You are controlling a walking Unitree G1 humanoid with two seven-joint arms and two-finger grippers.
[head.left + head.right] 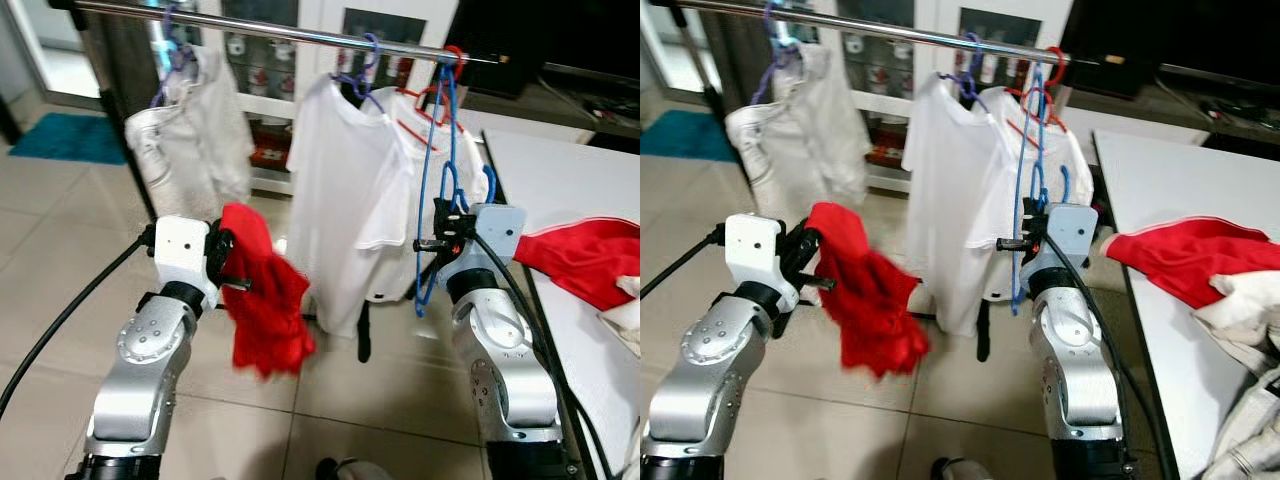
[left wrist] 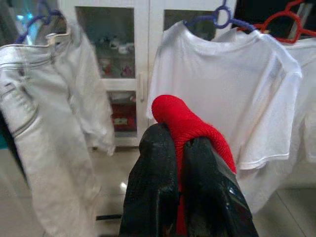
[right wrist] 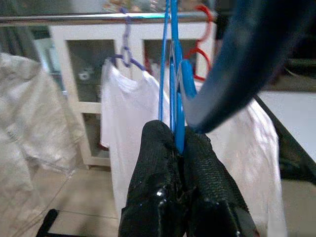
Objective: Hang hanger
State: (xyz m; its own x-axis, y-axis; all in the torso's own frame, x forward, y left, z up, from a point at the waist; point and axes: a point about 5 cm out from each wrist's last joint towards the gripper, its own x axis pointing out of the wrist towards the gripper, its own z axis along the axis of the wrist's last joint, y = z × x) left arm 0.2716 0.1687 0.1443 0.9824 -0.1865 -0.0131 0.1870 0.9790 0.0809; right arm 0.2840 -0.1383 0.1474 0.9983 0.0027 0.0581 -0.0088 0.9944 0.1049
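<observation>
I have the right end effector [image 1: 437, 243] raised in front of me, its fingers [image 3: 163, 163] pressed tight together on the blue hanger [image 1: 441, 150]. The hanger hangs tall and narrow from where I grip it up to the rail [image 1: 300, 33], with its top at the rail's right end, just beside a red hanger [image 1: 452, 58]. From the head views I cannot tell whether its hook is over the rail or only up against it.

My left end effector [image 1: 232, 262] is held out at about the same height, fingers [image 2: 158, 168] closed on a red cloth [image 1: 265, 300] that bunches over them and droops below, blurred at its lower edge.

On the rail, a white shirt [image 1: 345, 200] hangs on a purple hanger [image 1: 365, 75] in the middle, to the left of the blue hanger. Pale trousers [image 1: 190, 140] hang further left, well apart from the shirt. Behind them stands a white cabinet [image 2: 143, 74] with glass doors.

To my right, a white bench [image 1: 570, 190] carries another red garment [image 1: 590, 255] with white trim, draped near its edge.
</observation>
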